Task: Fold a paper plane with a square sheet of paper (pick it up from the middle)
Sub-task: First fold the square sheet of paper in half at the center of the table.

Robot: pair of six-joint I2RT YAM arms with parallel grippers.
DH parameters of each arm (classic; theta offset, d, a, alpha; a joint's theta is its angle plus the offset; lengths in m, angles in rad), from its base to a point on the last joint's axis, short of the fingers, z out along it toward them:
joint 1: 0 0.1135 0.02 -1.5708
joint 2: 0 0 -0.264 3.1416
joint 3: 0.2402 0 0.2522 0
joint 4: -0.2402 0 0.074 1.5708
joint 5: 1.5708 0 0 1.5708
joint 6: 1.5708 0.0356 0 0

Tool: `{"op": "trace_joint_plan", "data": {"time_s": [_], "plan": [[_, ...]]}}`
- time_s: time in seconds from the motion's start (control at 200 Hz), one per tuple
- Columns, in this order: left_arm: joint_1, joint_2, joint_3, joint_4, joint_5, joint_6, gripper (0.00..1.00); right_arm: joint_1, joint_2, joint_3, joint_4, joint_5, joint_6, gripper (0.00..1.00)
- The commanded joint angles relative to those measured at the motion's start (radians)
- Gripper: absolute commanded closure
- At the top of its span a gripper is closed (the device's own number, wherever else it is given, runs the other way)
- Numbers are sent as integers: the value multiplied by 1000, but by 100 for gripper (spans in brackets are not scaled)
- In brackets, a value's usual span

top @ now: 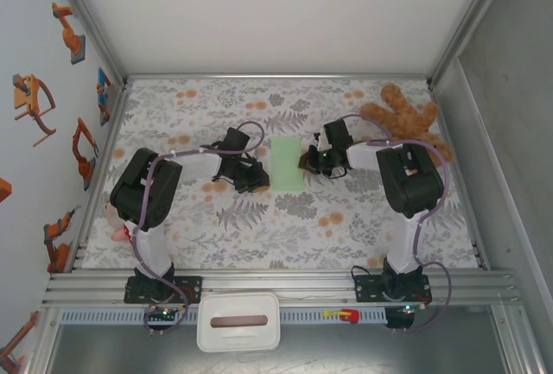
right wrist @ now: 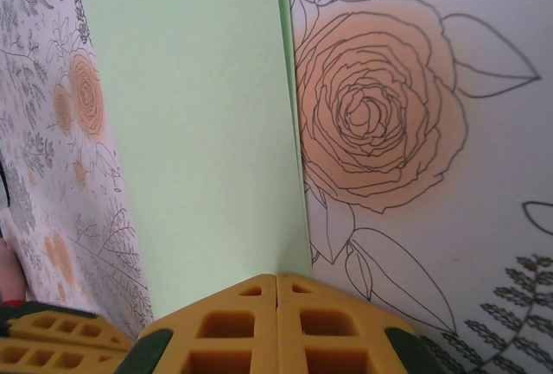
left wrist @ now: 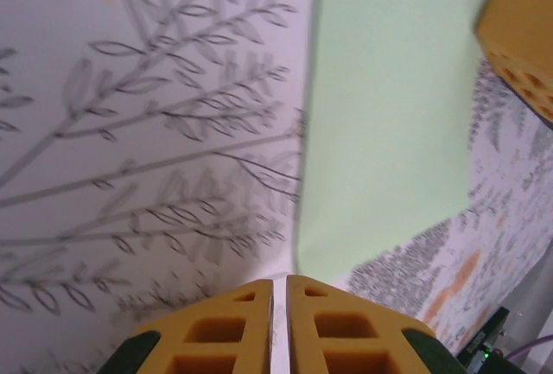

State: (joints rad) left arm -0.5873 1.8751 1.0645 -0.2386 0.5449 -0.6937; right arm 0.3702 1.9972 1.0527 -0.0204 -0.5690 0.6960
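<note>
Left gripper [left wrist: 279,282]: jaws pressed together with only a hairline slit. Tips sit low on the floral tablecloth [left wrist: 130,132], right at the left long edge of the sheet of paper [top: 288,163], toward its near end. Can't tell if the edge is nipped in that slit. The sheet lies flat mid-table between the two arms. It looks folded to a narrow rectangle, long axis running away from the bases. Right gripper [right wrist: 276,277]: jaws fully closed, nothing visibly between them, tips at the right long edge around mid-length. Teddy bear [top: 406,122] is far right, well clear. My read: the next crease follows that long axis. One arm per edge, about equally near, with the right one slightly over the sheet.
</note>
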Motion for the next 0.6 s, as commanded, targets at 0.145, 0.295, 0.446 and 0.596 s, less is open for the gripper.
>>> {"op": "trace_joint_plan", "data": {"time_s": [0.145, 0.295, 0.446, 0.596], "plan": [[-88, 69, 154, 9, -48, -44, 87, 3, 201, -146, -272, 343, 5, 100], [-99, 150, 216, 53, -20, -97, 87, 3, 202, -146, -273, 340, 5, 100], [-110, 173, 189, 56, -7, -105, 87, 4, 196, -149, -273, 343, 6, 100], [-108, 144, 95, 10, -18, -92, 87, 3, 190, -150, -277, 339, 4, 100]]}}
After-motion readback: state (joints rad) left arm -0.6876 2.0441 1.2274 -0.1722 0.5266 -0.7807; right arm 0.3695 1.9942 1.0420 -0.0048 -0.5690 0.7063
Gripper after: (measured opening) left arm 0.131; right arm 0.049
